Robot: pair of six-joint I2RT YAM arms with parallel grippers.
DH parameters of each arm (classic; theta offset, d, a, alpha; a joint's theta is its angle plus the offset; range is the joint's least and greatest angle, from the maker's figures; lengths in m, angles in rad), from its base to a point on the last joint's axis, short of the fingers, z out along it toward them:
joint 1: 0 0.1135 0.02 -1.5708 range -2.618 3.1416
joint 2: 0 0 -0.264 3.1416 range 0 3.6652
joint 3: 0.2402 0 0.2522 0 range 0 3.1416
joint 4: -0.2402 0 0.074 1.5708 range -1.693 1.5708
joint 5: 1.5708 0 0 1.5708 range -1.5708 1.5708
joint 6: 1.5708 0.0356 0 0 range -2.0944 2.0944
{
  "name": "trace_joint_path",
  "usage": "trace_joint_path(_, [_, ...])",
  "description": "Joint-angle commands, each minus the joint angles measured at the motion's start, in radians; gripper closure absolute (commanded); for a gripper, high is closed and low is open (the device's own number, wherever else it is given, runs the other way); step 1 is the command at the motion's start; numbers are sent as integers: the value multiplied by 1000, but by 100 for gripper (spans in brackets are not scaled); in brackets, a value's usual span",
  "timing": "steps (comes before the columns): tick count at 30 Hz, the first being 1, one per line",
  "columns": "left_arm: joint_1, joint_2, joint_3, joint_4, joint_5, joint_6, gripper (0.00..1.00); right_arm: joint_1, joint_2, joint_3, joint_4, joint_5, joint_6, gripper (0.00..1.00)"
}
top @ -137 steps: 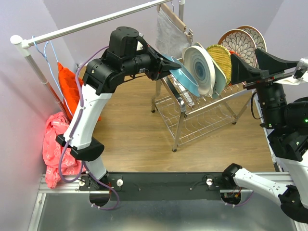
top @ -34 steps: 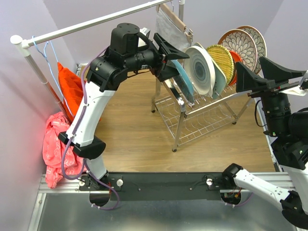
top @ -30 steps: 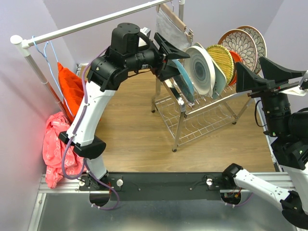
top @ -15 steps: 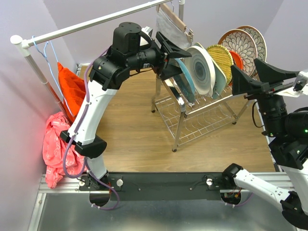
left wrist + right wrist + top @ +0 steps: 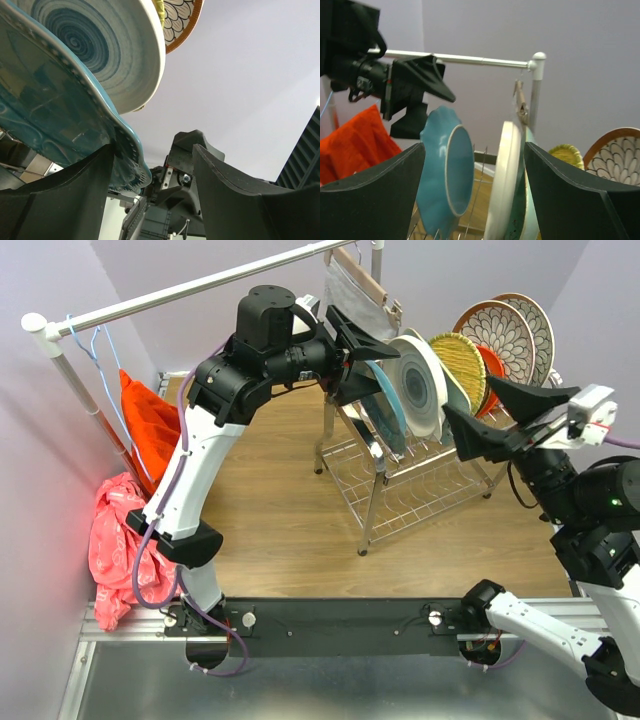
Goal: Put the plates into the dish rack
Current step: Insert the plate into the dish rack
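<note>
- State, left gripper: jaws apart, nothing clamped. The top rim of the teal plate sits in the gap, close to one finger. I cannot tell whether they touch.
- The teal plate stands on edge in the upper tier of the dish rack, directly below this gripper, at the near end of the row.
- The swirl plate is just beyond it, ahead of the fingertips. The yellow woven plate and the others are further along.
- Judgement: the plate looks seated between prongs, so the grip is off. Working at the top rim keeps the fingers clear of the wires below.
- State, right gripper: jaws wide apart, empty. It is held level and faces the row edge-on, with the teal and swirl plates ahead of it. How near cannot be told.
- Room: the space behind the left gripper is free. Above and beside it the clothes rail and grey cloth are near.
- Judgement: the safe way out is straight back along the fingers. Any sideways drift risks knocking the teal rim into the swirl plate.
</note>
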Motion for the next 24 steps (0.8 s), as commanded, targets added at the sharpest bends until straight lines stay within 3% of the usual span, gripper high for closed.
trace_joint_path(1, [-14,5,-5,91,49,-11,28,-2,24,-14,-104,-169,-47,12])
trace_joint_path(13, [-12,-20,-41,110,46,-6,28,-4,127,60,-185,-341,-66,17])
trace_joint_path(24, [-11,-35,-59,127,35,-17,28,-4,210,149,-268,-191,-63,29])
